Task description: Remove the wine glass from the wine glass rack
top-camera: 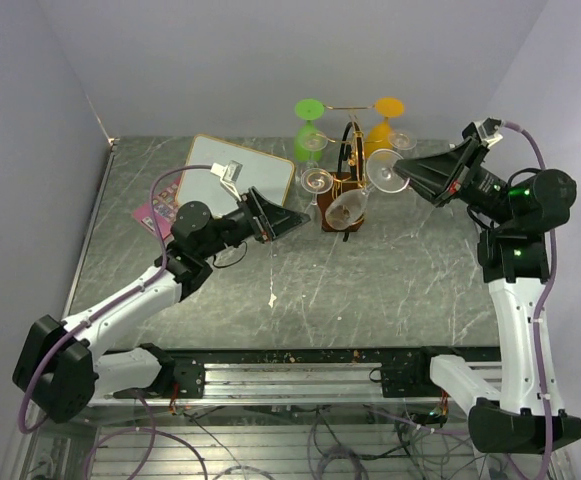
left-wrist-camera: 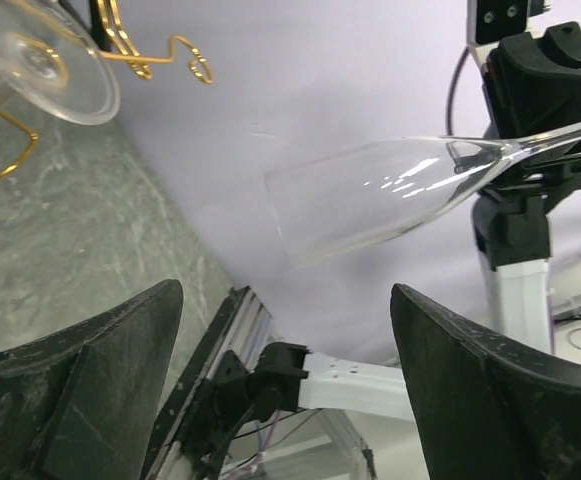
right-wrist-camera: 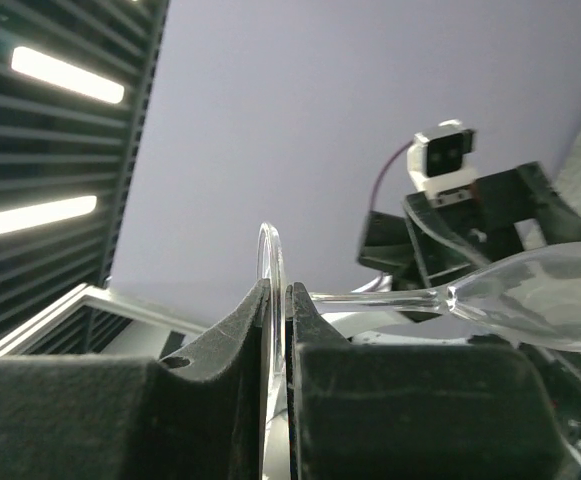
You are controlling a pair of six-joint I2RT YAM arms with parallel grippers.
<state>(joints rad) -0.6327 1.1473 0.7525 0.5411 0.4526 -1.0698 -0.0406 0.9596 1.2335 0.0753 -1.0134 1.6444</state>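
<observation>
My right gripper [right-wrist-camera: 277, 298] pinches the wine glass [left-wrist-camera: 370, 200] by its foot's rim, just right of the wine glass rack [top-camera: 342, 185]. My left gripper [left-wrist-camera: 285, 300] is spread. I judge that thin edge hold may pivot and drop it.

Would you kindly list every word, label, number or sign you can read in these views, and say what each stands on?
No text can be read in any view.
On the pink sheet by the whiteboard: some print, too small to read.
On the whiteboard: nothing written that I can see.
On the wine glass: no marking visible.
</observation>
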